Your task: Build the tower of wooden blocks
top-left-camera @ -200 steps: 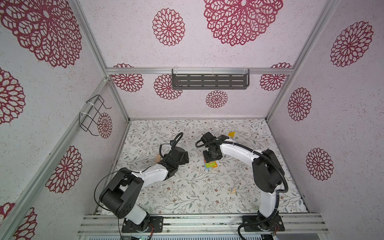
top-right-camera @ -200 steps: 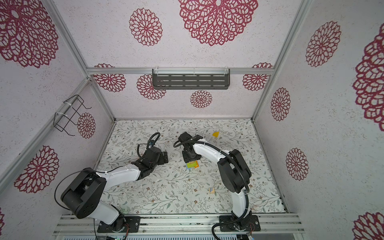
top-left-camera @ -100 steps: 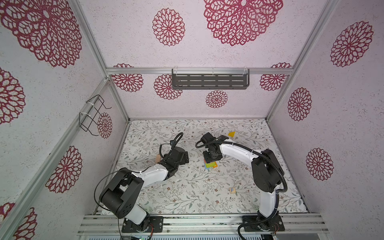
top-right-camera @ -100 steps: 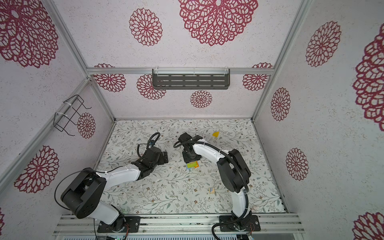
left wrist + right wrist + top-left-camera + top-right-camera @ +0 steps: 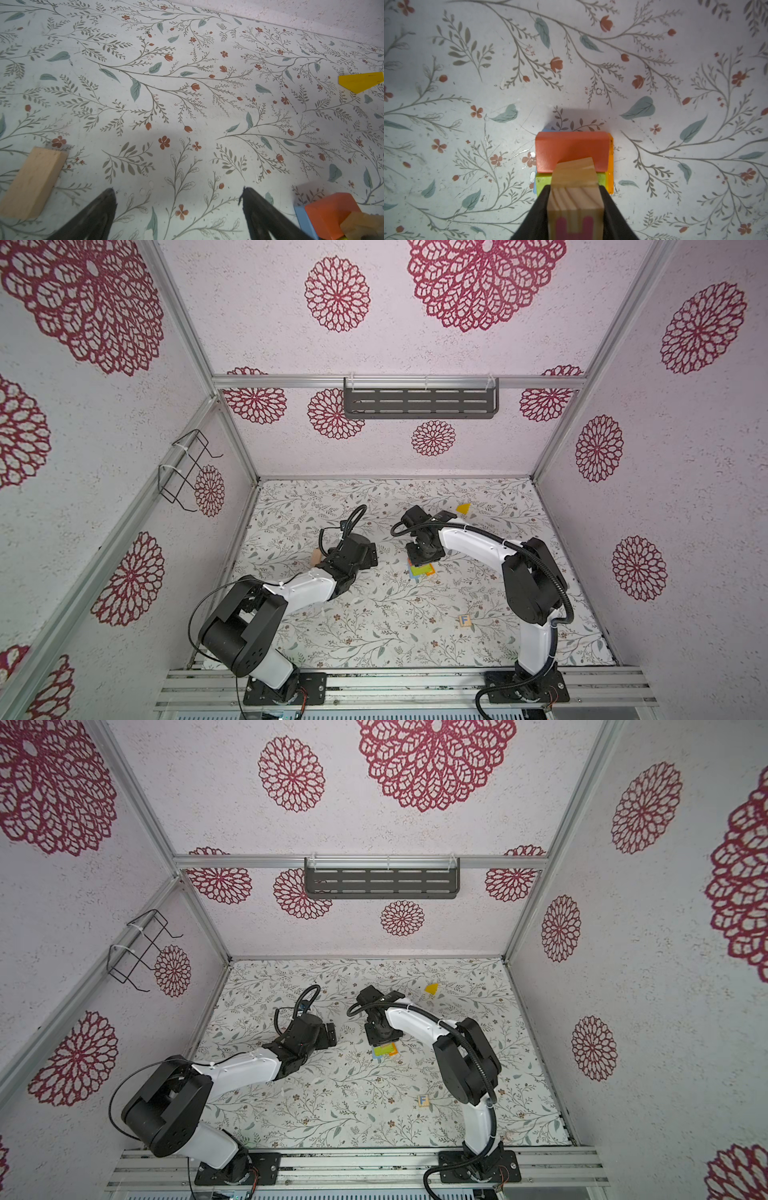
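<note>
Item one: my right gripper (image 5: 574, 187) pinches a lettered natural-wood cube (image 5: 575, 199) over the blue, orange, red and lime-green block stack (image 5: 571, 149), mid-table. Item two: my left gripper (image 5: 177, 190), spread wide, left of it.

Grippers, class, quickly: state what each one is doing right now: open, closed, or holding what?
Left gripper: open, holding nothing.
Right gripper: closed on the lettered wood cube, above the wood block tower.

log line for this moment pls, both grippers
right gripper: shut on lettered cube, over tower | left gripper: open, empty, near tan block | loose: yellow block, F cube
</note>
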`<state>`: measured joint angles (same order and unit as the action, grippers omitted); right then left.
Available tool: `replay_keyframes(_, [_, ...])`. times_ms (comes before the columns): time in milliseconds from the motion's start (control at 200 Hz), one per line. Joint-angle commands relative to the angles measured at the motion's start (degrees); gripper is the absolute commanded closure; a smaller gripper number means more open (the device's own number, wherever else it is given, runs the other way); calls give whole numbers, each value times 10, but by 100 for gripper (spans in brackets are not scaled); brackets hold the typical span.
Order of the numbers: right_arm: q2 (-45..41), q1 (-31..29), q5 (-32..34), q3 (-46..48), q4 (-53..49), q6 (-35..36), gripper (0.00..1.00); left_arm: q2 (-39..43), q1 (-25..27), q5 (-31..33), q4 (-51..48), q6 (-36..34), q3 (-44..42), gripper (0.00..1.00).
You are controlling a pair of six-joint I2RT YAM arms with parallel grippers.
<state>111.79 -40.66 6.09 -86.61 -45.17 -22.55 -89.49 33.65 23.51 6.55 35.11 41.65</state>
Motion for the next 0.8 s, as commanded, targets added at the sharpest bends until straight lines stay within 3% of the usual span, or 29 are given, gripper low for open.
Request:
replay_keyframes(0, [2, 0, 20, -10, -26, 3, 62, 2, -2, 5, 2, 2, 7, 3])
replay_keyframes(225, [1, 0, 23, -14, -29, 7, 55, 1, -2, 5, 2, 2, 7, 3])
replay_keyframes(650, [2, 1, 5, -7, -19, 7, 62, 1, -2, 5, 0, 2, 8, 3])
replay_keyframes(750, [1, 1, 7, -6, -19, 8, 61, 0, -2, 5, 1, 1, 8, 3])
replay_keyframes(790, [0, 1, 9, -6, -20, 8, 57, 0, -2, 5, 1, 1, 8, 3])
